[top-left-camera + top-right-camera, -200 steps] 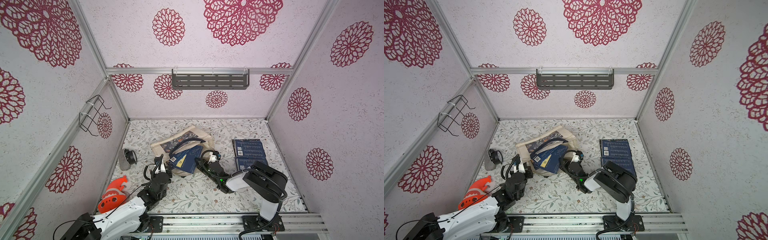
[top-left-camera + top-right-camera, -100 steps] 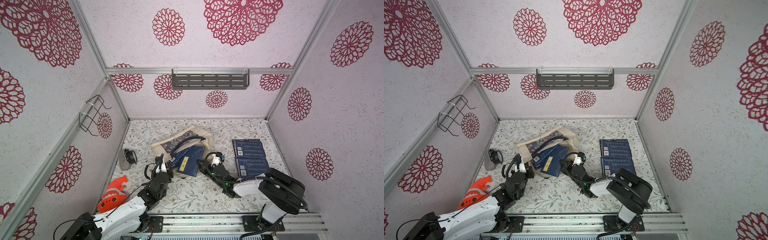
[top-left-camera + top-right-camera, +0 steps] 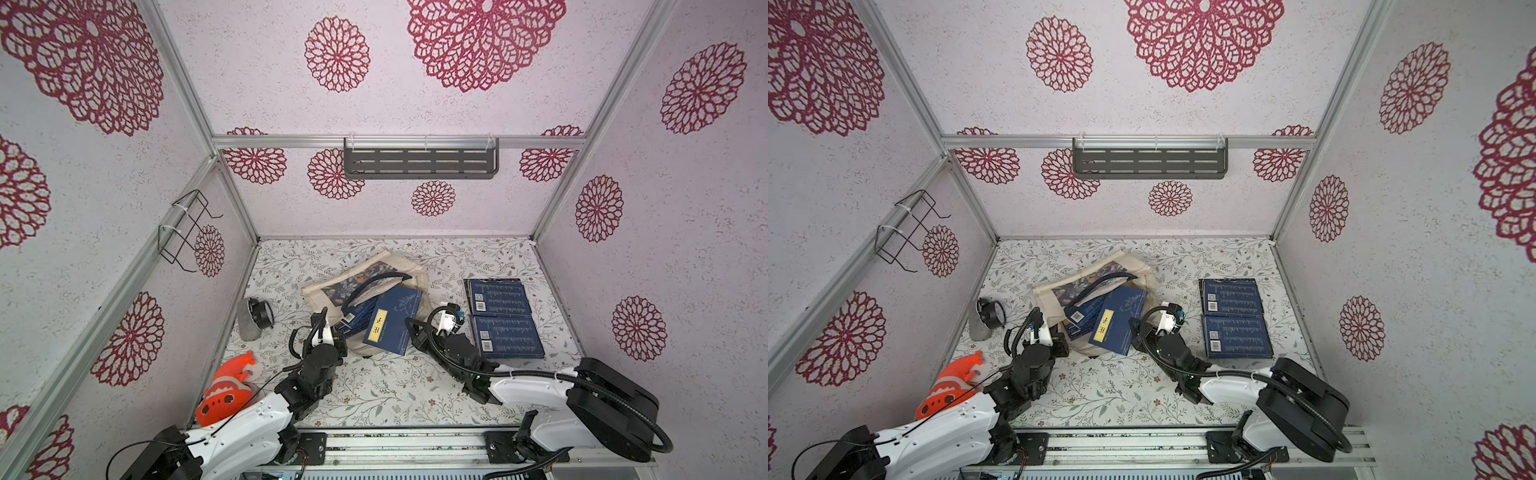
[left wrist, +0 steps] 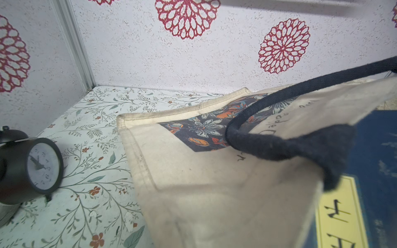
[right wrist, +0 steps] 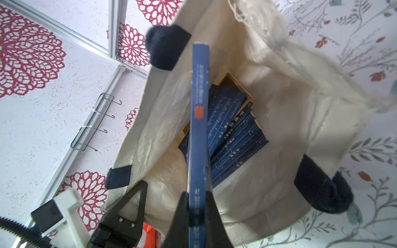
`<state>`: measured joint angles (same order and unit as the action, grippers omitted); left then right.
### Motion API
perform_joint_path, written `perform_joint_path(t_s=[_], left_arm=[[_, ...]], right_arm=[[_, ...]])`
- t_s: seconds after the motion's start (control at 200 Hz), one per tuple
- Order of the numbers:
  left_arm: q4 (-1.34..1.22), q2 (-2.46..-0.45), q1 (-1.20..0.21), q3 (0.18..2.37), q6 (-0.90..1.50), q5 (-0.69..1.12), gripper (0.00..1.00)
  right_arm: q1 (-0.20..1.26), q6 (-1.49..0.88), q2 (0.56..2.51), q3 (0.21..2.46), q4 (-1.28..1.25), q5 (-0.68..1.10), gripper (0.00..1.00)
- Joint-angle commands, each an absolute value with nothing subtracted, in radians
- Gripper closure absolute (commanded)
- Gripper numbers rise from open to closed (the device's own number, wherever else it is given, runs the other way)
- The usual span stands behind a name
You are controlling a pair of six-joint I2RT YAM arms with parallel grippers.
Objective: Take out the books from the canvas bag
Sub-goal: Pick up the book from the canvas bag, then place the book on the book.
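The cream canvas bag (image 3: 328, 291) (image 3: 1054, 299) lies on its side mid-table, mouth toward the arms. My left gripper (image 3: 336, 334) (image 3: 1059, 337) is shut on the bag's near edge; in the left wrist view the bag's fabric (image 4: 214, 193) hides the jaws. My right gripper (image 5: 197, 195) (image 3: 410, 330) is shut on a dark-blue book with a yellow label (image 3: 392, 322) (image 3: 1117, 326), seen edge-on (image 5: 198, 120) and partly out of the mouth. Several more blue books (image 5: 234, 133) lie deep inside. Two stacks of books (image 3: 496, 297) (image 3: 507, 336) rest on the table to the right.
A black alarm clock (image 3: 259, 313) (image 4: 40, 165) stands left of the bag near the left wall. An orange plastic object (image 3: 226, 390) lies at the front left. A wire rack (image 3: 187, 228) hangs on the left wall and a grey shelf (image 3: 419, 162) on the back wall.
My right arm has drawn back to the right, sliding the yellow-label book farther out of the bag. The left gripper has stayed put on the bag.
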<state>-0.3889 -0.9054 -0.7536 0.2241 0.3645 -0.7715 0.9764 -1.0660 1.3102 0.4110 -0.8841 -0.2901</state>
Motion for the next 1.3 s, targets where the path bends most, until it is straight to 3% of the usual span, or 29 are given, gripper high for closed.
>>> perform_joint_path(t_s=[0.0,0.34,0.64,1.026,1.296], left_arm=[[-0.378,-0.909,-0.749,0.251,0.377,-0.769,1.00],[-0.370,-0.900,-0.749,0.253,0.377,-0.775,1.00],[-0.367,-0.899,-0.749,0.254,0.379,-0.773,1.00],[-0.367,-0.908,-0.749,0.258,0.383,-0.767,1.00],[-0.364,-0.907,-0.750,0.256,0.384,-0.765,1.00]], right_arm=[[0.980,-0.954,1.173,0.401,-0.870,-0.346,1.00],[0.977,-0.806,0.765,0.361,-0.578,-0.541,1.00],[0.969,-0.898,0.484,0.355,-0.212,-0.915,1.00],[0.921,-1.215,0.389,0.313,0.118,-1.149,1.00],[0.810,-1.428,0.369,0.216,0.199,-1.118,1.00]])
